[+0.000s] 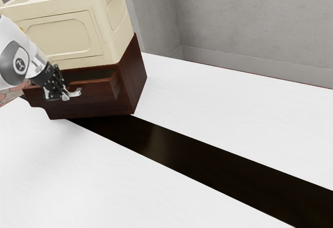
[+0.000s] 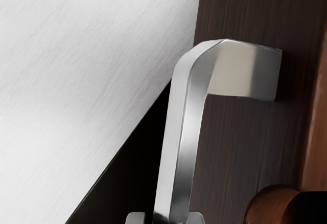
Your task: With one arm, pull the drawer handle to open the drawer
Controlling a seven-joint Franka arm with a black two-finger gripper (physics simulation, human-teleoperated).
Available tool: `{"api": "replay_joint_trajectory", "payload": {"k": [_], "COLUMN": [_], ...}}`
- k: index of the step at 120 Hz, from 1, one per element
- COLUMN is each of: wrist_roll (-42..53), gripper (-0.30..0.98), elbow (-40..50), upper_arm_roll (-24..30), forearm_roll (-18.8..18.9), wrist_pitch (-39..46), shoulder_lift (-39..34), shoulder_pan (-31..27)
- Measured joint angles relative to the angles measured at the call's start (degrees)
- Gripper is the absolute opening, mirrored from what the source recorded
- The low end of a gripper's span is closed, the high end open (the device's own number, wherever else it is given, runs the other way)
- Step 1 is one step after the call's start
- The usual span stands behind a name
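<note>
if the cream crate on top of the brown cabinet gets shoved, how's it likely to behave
The crate will probably stay stiff, given its straight, rigid-looking moulded walls. It may slide before it tips, since it is broad and sits low on the cabinet. If it is plastic, as it looks, it could be light for its size.
</note>
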State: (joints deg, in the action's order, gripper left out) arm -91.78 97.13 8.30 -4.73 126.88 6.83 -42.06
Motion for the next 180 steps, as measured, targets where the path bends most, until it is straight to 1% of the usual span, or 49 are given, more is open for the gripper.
{"api": "replay_joint_trajectory", "payload": {"k": [79,114,149,180], "wrist_roll": [0.73,0.86,0.95,0.97], "gripper": [-0.01,-0.02,-0.03,-0.02], "elbow": [10.48,12.40,14.80,16.53], "upper_arm_roll": [-0.26,-0.70,-0.70,-0.65], "forearm_roll": [0.00,0.00,0.03,0.08], "wrist_pitch": [0.08,0.12,0.12,0.09], "shoulder_lift": [-8.87,-10.39,-12.74,-14.08], "shoulder_pan": [-0.28,-0.55,-2.01,-2.15]}}
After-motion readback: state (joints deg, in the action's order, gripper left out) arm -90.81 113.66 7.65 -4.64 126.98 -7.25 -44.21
